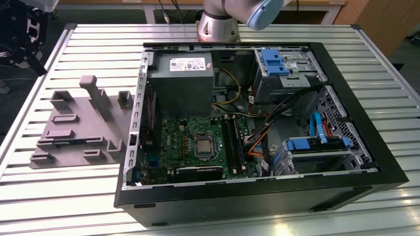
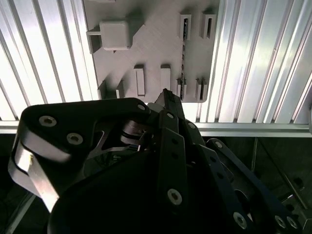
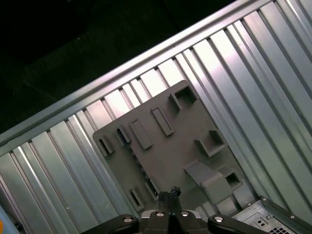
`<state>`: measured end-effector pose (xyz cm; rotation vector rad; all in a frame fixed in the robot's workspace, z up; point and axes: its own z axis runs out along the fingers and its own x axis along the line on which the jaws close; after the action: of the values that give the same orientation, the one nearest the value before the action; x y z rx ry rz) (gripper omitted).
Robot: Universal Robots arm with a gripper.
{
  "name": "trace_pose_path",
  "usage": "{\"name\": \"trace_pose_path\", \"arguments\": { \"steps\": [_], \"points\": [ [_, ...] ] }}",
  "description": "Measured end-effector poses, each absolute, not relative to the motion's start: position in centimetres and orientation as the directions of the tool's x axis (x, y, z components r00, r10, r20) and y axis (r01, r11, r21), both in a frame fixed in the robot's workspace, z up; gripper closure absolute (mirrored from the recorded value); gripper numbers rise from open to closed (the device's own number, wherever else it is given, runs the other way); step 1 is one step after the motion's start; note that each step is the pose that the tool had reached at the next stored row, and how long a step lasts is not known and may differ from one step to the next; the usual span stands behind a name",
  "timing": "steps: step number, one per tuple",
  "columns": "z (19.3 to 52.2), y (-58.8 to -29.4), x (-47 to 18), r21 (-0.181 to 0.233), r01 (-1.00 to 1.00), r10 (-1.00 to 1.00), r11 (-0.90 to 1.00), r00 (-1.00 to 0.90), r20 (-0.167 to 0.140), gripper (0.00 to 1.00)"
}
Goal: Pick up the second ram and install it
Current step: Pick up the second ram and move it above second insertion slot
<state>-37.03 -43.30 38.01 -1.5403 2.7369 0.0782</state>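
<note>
Exterior view first: your black, open-sided metal computer case [image 1: 262, 196] sits on the ribbed aluminium table [image 1: 85, 39]. Its green motherboard [image 1: 177, 137] is exposed, and the long black memory slots [image 1: 233, 140] run beside the processor. Off the case's side, at the exterior view's left, lies the grey moulded plastic fixture plate [image 1: 78, 123]. There's your second ram [image 1: 69, 142], a thin, flat green-blue memory stick. It stands on edge in a groove of that plate, well apart from the slots. The grey arm base [image 1: 217, 24] rises beyond the case's far wall.

Over to the second wrist view: the black linkage claw [image 2: 165, 95] hangs over the edge of the fixture plate [image 2: 151, 44]. The second ram [image 2: 183, 58] shows as a thin dark line just ahead of the claw's tips, running straight away from them.

Now the first wrist view: you're looking down the claw [image 3: 170, 193], and its fingertips [image 3: 168, 195] are pressed together with nothing pinched between them. The fixture plate [image 3: 170, 151] spreads out ahead of the tips, the table [image 3: 253, 63] lies beyond it, and a corner of the computer case [image 3: 273, 219] sits just beside the claw.
</note>
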Motion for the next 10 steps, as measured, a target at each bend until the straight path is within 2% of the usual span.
{"name": "trace_pose_path", "arguments": {
  "steps": [10],
  "points": [
    [37.97, -43.30, -37.05, 0.043, -0.902, -0.902, 0.429, -0.431, -0.025, 0.89]
  ]
}}
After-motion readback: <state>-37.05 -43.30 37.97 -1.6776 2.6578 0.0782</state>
